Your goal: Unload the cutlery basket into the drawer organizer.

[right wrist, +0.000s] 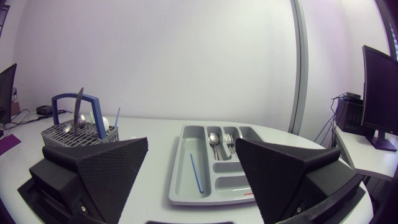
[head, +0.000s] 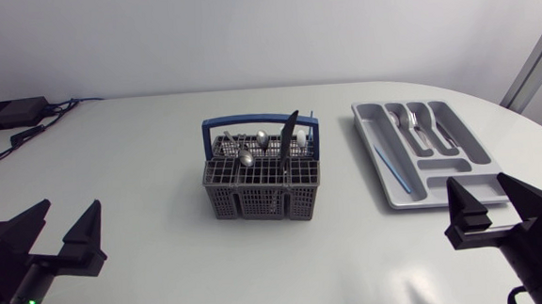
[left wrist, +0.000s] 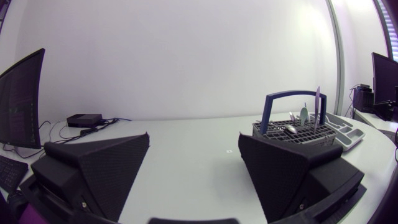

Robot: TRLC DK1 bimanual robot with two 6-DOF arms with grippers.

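A grey cutlery basket (head: 262, 182) with a blue handle stands mid-table, holding spoons and a dark-handled knife upright. To its right lies the grey drawer organizer (head: 377, 161) with a spoon, forks and a thin blue stick in its slots. My left gripper (head: 58, 231) rests open near the front left, far from the basket (left wrist: 298, 132), nothing between its fingers. My right gripper (head: 490, 204) rests open at the front right, just in front of the organizer (right wrist: 186, 180), also holding nothing. The right wrist view has the basket (right wrist: 78, 132) off to one side.
A small black box (head: 9, 113) with cables sits at the table's far left corner. Bare white tabletop lies between the basket and both grippers.
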